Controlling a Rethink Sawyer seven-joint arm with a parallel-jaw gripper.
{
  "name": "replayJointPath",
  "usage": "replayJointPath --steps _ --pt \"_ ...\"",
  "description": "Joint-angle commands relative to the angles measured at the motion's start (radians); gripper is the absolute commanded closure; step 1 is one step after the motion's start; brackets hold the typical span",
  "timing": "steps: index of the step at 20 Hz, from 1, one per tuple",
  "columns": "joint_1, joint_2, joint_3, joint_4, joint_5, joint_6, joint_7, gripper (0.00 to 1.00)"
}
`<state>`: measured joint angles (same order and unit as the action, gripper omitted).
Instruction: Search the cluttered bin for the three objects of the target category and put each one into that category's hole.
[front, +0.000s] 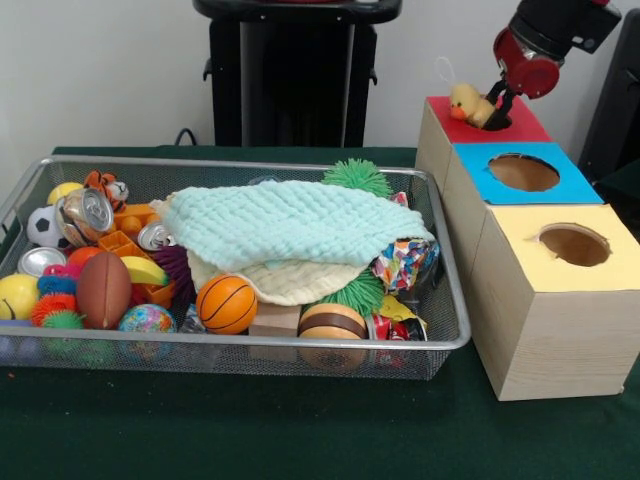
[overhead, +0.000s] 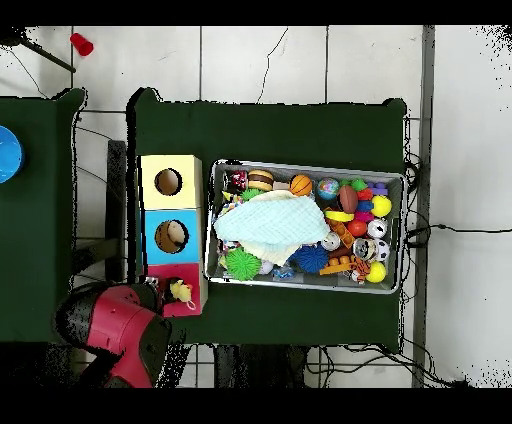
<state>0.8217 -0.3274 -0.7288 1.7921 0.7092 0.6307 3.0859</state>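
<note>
Wire-mesh bin (front: 440, 345), widest thing on the green surface (front: 300, 430), filling its middle and crammed with toys. Draped across the bin's centre: a pale mint knitted cloth (front: 290, 225) over a cream one (front: 290, 282), hiding much underneath. Lined up along the bin's right side in the front view: three wooden boxes, yellow-topped (front: 560, 300) nearest the front edge, blue-topped (front: 525, 175) in the middle, red-topped (front: 480, 120) toward the far edge, each with a round hole. Red and black arm (overhead: 115, 325) reaching over the red-topped box from the far right corner. End effector (front: 498, 105) right at the red box's hole, beside the plush duck; partly open. Brown football (front: 103, 290) near the bin's front left corner, orange basketball (front: 226, 303) against the front wall, green spiky ball (front: 357, 176) at the far wall. Crushed silver can (front: 85, 215) toward the left end. Orange striped plush tiger (front: 105, 187) in the far left corner of the bin. Yellow plush duck (front: 467, 103) on the red-topped box, at the hole's rim.
</note>
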Motion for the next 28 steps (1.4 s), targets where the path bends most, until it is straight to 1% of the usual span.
replayJointPath --steps 1,3,5,7,9,14,16,19,21,22,23,25,28 --pt "-0.029 0.065 0.114 -0.116 0.062 0.092 0.340 0.00" --pt "-0.032 0.058 0.120 -0.109 0.066 0.088 0.329 0.00" --pt "-0.030 0.051 0.119 -0.101 0.069 0.100 0.338 0.00" --pt "-0.034 0.040 0.127 -0.092 0.078 0.089 0.332 0.00" --pt "-0.039 0.019 0.133 -0.082 0.081 0.092 0.321 0.00" --pt "-0.052 -0.072 0.140 -0.040 0.078 0.114 0.264 0.00" --pt "-0.062 -0.118 0.150 -0.014 0.082 0.106 0.229 0.00" --pt "-0.095 -0.192 0.207 0.043 0.121 0.050 0.166 0.00" --pt "-0.112 -0.226 0.234 0.062 0.131 0.042 0.143 0.00" --pt "-0.116 -0.235 0.233 0.063 0.121 0.050 0.142 0.00" --pt "-0.112 -0.238 0.229 0.048 0.108 0.070 0.155 0.00" --pt "-0.117 -0.257 0.220 0.054 0.081 0.093 0.153 0.00" --pt "-0.101 -0.243 0.146 0.029 -0.008 0.171 0.174 0.00"
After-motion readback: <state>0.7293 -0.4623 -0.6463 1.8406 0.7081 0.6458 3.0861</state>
